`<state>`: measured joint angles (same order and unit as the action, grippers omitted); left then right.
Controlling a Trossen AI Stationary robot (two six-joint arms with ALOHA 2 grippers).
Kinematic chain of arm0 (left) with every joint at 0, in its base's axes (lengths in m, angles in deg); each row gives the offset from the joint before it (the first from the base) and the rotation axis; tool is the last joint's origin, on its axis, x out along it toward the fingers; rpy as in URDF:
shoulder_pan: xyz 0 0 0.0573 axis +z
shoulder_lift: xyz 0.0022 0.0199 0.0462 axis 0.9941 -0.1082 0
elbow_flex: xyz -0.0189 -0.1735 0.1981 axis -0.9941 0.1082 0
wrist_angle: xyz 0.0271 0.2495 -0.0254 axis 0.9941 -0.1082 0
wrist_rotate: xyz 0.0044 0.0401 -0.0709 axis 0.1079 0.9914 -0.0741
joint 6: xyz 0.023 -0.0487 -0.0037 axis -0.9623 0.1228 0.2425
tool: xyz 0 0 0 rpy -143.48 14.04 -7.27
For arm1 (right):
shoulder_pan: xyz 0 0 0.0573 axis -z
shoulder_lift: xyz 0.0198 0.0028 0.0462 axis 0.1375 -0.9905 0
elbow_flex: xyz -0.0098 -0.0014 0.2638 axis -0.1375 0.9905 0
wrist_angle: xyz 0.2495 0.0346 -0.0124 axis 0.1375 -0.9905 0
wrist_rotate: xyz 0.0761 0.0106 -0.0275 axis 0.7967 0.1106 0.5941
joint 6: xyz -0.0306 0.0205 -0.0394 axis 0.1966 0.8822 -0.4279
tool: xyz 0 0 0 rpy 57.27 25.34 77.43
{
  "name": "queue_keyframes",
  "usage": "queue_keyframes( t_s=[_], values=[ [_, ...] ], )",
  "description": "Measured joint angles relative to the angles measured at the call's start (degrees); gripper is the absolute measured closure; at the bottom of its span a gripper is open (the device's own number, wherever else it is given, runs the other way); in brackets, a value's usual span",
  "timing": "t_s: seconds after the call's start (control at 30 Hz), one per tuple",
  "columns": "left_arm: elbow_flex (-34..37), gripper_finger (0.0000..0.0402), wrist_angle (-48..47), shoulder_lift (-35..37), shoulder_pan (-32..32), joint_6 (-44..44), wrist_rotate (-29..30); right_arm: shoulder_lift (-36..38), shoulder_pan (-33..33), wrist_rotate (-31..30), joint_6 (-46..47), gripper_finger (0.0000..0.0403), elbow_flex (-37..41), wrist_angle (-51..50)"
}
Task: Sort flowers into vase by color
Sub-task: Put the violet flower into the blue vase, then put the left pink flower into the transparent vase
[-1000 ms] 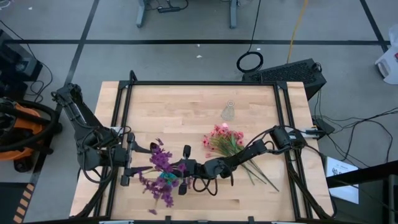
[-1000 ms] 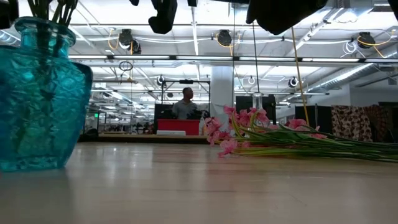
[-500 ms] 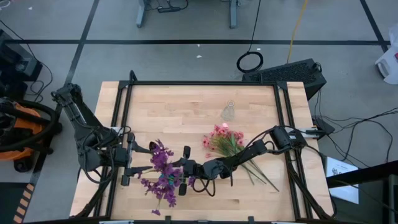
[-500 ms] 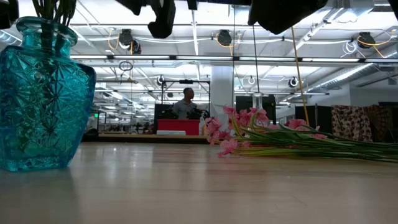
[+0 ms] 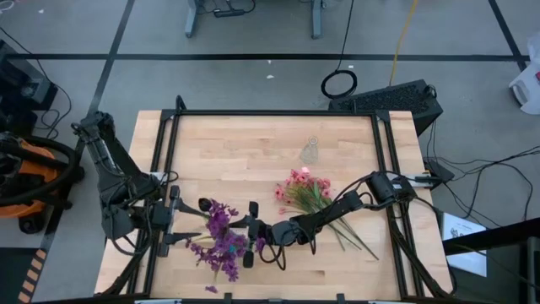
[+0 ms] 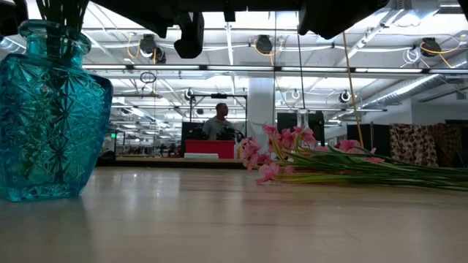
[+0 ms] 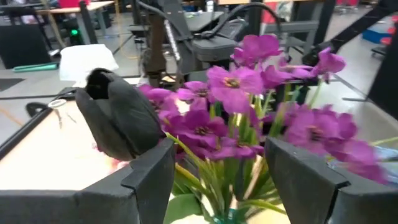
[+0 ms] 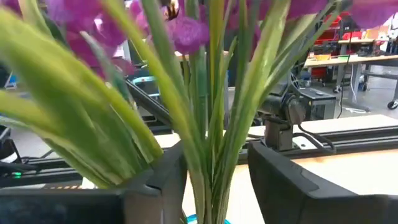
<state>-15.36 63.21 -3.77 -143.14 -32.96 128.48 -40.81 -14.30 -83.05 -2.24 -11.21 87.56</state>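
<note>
The purple flowers (image 5: 221,239) stand in the blue vase (image 6: 50,113), their stems between the right gripper (image 5: 256,232)'s parted fingers, apparently just let go. The left gripper (image 5: 187,226) moves, spread, beside the bouquet. Behind the right gripper, pink flowers (image 5: 302,187) lie loose on the table (image 5: 245,148), with open board around the clear vase (image 5: 310,151).
</note>
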Motion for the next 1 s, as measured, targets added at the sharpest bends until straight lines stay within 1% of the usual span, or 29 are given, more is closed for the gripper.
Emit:
queue_keyframes(
  t_s=[0.2, 0.43, 0.57, 0.7, 0.9, 1.0],
  values=[
    [0.0, 0.0149, -0.5, 0.5, -2.7, -0.1, 0.0, 0.1, -0.1, 0.0, 2.7, 0.0206, 0.0, -2.5],
    [0.0, 0.0149, -1.7, 1.2, -6.2, 0.0, -0.1, 5.2, -0.2, -0.9, 8.2, 0.0165, 0.0, -17.4],
    [0.0, 0.0149, -1.6, 1.6, -7.9, 0.0, -0.2, 9.0, -0.4, 0.4, 11.6, 0.0146, 0.0, -27.4],
    [0.0, 0.0149, -1.6, 1.7, -8.9, 0.0, -0.2, 12.5, -0.5, 1.6, 14.2, 0.0135, 0.0, -35.6],
    [0.0, 0.0149, -1.7, 1.7, -9.1, 0.0, -0.2, 15.6, -0.6, 3.5, 14.4, 0.0131, 0.0, -41.6],
    [0.0, 0.0149, -2.6, 1.7, -9.1, 0.1, -0.2, 17.9, -0.8, 4.6, 14.7, 0.0131, 0.0, -48.1]
  ],
)
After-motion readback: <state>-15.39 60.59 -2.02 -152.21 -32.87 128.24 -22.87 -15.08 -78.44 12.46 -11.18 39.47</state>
